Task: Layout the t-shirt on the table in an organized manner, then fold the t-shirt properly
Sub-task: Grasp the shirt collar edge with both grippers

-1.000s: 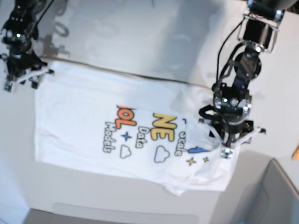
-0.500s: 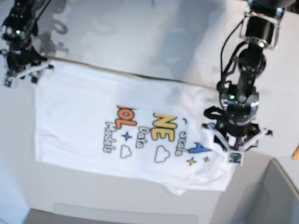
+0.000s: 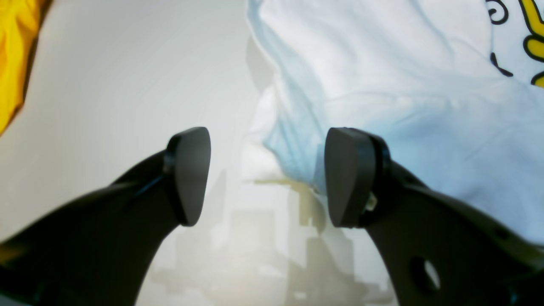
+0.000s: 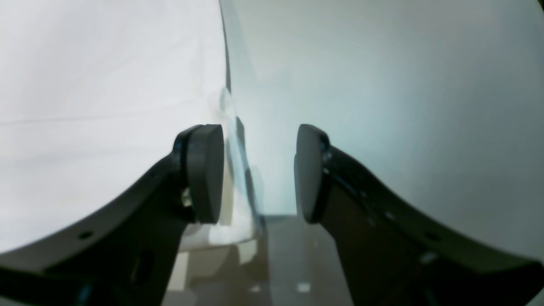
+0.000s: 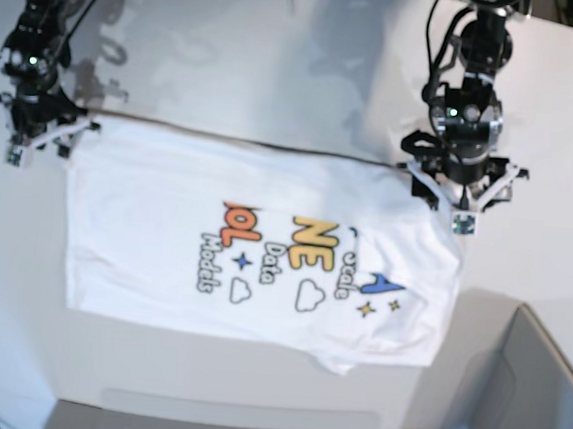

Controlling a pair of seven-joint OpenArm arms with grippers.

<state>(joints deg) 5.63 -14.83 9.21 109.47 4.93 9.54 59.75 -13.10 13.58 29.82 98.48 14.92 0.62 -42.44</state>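
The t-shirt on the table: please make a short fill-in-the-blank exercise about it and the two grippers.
1. The t-shirt lies spread on the white ____.
2. The jaws of the left gripper stand ____, with nothing between them.
3. In the left wrist view, the cloth at the top left corner is ____ in colour.

Missing words: table; open; yellow

The t-shirt (image 5: 254, 242) shows its print sideways: big yellow "NE", orange "OL", black "Data", "Models" and "Scale", its first letter creased. A blue "A" sits beside the stars.
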